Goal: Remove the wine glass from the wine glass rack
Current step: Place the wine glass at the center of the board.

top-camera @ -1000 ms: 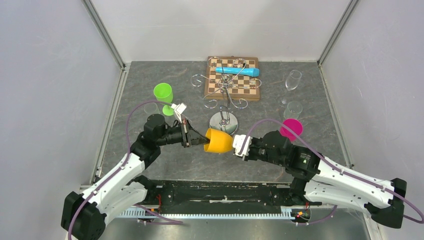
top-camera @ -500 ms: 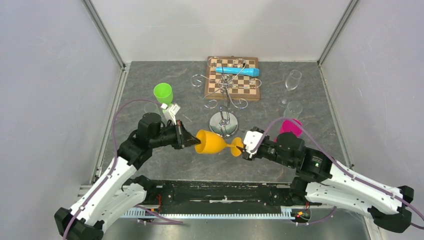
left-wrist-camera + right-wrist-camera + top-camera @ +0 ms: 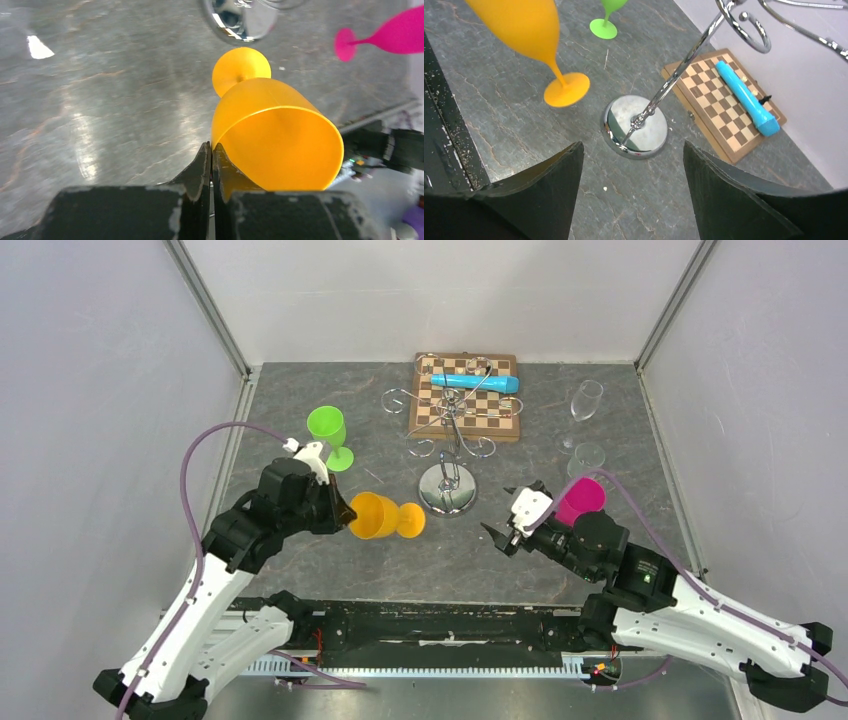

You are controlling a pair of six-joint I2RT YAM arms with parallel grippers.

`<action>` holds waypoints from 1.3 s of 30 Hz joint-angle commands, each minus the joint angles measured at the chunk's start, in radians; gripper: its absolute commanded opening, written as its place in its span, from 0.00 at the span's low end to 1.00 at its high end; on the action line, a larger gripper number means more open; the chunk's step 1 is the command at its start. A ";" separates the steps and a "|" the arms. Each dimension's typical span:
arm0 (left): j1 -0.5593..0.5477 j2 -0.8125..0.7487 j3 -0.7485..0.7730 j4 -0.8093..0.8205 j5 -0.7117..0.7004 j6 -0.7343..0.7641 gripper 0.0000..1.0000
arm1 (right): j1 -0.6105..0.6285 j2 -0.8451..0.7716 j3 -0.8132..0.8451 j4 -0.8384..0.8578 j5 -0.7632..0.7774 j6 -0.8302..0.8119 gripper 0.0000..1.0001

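The orange wine glass (image 3: 382, 517) lies on its side in the air, left of the wine glass rack's round chrome base (image 3: 447, 488), apart from the rack. My left gripper (image 3: 348, 512) is shut on the glass's rim; in the left wrist view the fingers (image 3: 204, 167) pinch the wall of the orange bowl (image 3: 275, 135). My right gripper (image 3: 503, 512) is open and empty, right of the rack base. In the right wrist view its gripper (image 3: 632, 147) faces the rack base (image 3: 636, 125), the orange glass (image 3: 529, 30) up left. The rack's curled arms (image 3: 455, 425) carry no glass.
A green glass (image 3: 327, 427) stands behind my left arm. A pink glass (image 3: 580, 500) is by my right arm. Two clear glasses (image 3: 586, 400) (image 3: 588, 456) are at the far right. A chessboard (image 3: 465, 398) with a blue tube (image 3: 478, 382) lies behind the rack.
My right gripper let go of the orange glass's foot, opened and drew back right. My left gripper carried the glass left, away from the rack base.
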 commanded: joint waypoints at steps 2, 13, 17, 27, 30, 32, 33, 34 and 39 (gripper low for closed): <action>0.000 0.046 0.089 -0.163 -0.260 0.072 0.02 | 0.002 0.038 -0.009 0.022 0.093 0.094 0.76; 0.000 0.180 0.131 -0.239 -0.397 0.090 0.02 | 0.001 0.082 -0.015 0.012 0.047 0.206 0.75; 0.003 0.243 0.153 -0.269 -0.455 0.085 0.02 | 0.001 0.089 -0.021 0.010 0.019 0.221 0.75; 0.106 0.308 0.156 -0.230 -0.388 0.143 0.02 | 0.001 0.075 -0.051 0.012 0.001 0.215 0.76; 0.143 0.318 0.148 -0.210 -0.343 0.165 0.02 | 0.001 0.075 -0.054 0.014 -0.007 0.217 0.76; 0.160 0.331 0.146 -0.198 -0.306 0.178 0.02 | 0.001 0.076 -0.059 0.018 -0.011 0.217 0.76; 0.167 0.336 0.144 -0.194 -0.291 0.184 0.02 | 0.000 0.077 -0.061 0.021 -0.009 0.217 0.76; 0.174 0.343 0.143 -0.191 -0.287 0.187 0.02 | 0.001 0.077 -0.061 0.021 -0.011 0.216 0.76; 0.197 0.365 0.138 -0.186 -0.286 0.205 0.02 | 0.001 0.077 -0.058 0.022 -0.010 0.215 0.77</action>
